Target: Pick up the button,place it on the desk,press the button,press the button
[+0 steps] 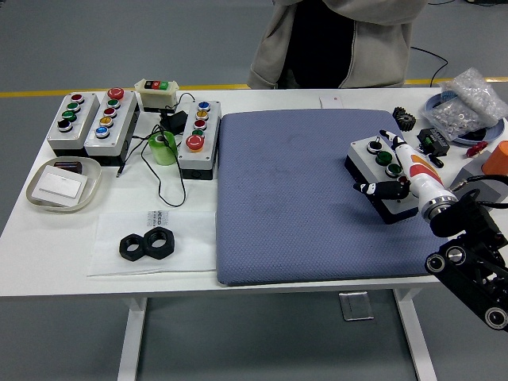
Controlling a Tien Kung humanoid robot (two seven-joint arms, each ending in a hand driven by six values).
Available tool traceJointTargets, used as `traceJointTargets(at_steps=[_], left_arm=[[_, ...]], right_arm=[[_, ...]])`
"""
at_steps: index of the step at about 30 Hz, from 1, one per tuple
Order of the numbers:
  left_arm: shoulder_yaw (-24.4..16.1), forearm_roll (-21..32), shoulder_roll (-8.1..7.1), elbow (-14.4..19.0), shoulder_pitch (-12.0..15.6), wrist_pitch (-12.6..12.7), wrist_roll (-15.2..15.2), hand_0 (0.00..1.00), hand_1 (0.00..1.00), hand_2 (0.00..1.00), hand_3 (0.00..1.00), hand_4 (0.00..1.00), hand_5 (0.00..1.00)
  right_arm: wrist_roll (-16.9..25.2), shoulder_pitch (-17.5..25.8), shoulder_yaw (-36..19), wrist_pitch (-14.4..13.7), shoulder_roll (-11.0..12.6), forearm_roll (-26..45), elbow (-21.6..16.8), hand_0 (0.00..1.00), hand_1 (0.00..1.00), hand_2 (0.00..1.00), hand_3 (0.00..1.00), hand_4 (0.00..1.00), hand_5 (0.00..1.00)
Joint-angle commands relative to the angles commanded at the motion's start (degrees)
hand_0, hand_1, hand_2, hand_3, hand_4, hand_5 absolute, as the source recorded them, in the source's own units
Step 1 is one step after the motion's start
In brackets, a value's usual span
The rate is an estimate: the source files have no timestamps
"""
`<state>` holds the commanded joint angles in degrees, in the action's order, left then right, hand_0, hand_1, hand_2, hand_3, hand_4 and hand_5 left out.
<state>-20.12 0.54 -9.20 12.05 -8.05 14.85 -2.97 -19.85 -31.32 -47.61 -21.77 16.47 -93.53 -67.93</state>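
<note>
A small grey button box (379, 176) with four round buttons, one black, two green and one red, lies on the right part of the blue mat (294, 198). My right hand (397, 171), white and orange with black fingers, is wrapped across the box. Its thumb (371, 189) is across the box's near end and a finger (394, 143) runs along its right side up to the far end. The box rests on the mat or just above it; I cannot tell which. My left hand is out of view.
Three larger button boxes (73, 123) (109, 119) (198, 136), a small one (156, 94), a green tape roll (163, 148), a tray (36, 194) and black nuts (148, 244) are at the left. A bag of parts (472, 99) and an orange object (498, 159) are at the right. A person (341, 40) stands at the far side.
</note>
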Motion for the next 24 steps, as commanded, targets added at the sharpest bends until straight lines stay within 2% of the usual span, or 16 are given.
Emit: traceJointTargets(at_steps=[8,9,14,15,20,21,24], left_arm=[[-0.1,-0.2,-0.03,0.0,0.1,0.0,0.1,0.72,0.824,0.852,0.823,0.621,0.998],[-0.2,-0.3,-0.04,0.0,0.1,0.0,0.1,0.716,0.824,0.852,0.823,0.622,0.998],[-0.4,-0.7,-0.05,0.1,0.3,0.1,0.2,0.716,0.824,0.852,0.823,0.622,0.998],[-0.4,-0.7,-0.05,0.1,0.3,0.1,0.2,0.715,0.824,0.852,0.824,0.622,0.998],[-0.6,-1.1,-0.07,0.0,0.3,0.1,0.3,0.715,0.824,0.852,0.824,0.622,0.998],[-0.6,-1.1,-0.07,0.0,0.3,0.1,0.3,0.709,0.824,0.852,0.824,0.622,0.998],[-0.5,-0.9,-0.09,0.0,0.3,0.1,0.2,0.709,0.824,0.852,0.824,0.622,0.998]], right_arm=[[-2.1,-1.2,0.1,0.6,-0.7,-0.4,2.7,0.998,0.921,0.988,0.985,0.998,0.219],[-2.2,-1.3,0.2,0.2,-0.8,-0.5,3.0,0.983,0.866,0.935,0.944,0.998,0.235],[-3.6,-2.0,0.5,0.0,-1.1,-2.4,4.4,0.983,0.866,0.935,0.944,0.998,0.235],[-3.8,-2.1,0.5,0.0,-1.1,-2.6,4.4,0.923,0.742,0.793,0.88,0.998,0.204],[-5.6,-2.8,1.0,0.8,-1.0,-5.8,5.2,0.923,0.742,0.793,0.88,0.998,0.204],[-5.6,-2.9,1.0,0.8,-1.0,-5.9,5.2,0.813,0.635,0.676,0.844,0.998,0.195],[-6.6,-3.5,1.4,2.3,-0.8,-7.8,5.7,0.813,0.635,0.676,0.844,0.998,0.195]])
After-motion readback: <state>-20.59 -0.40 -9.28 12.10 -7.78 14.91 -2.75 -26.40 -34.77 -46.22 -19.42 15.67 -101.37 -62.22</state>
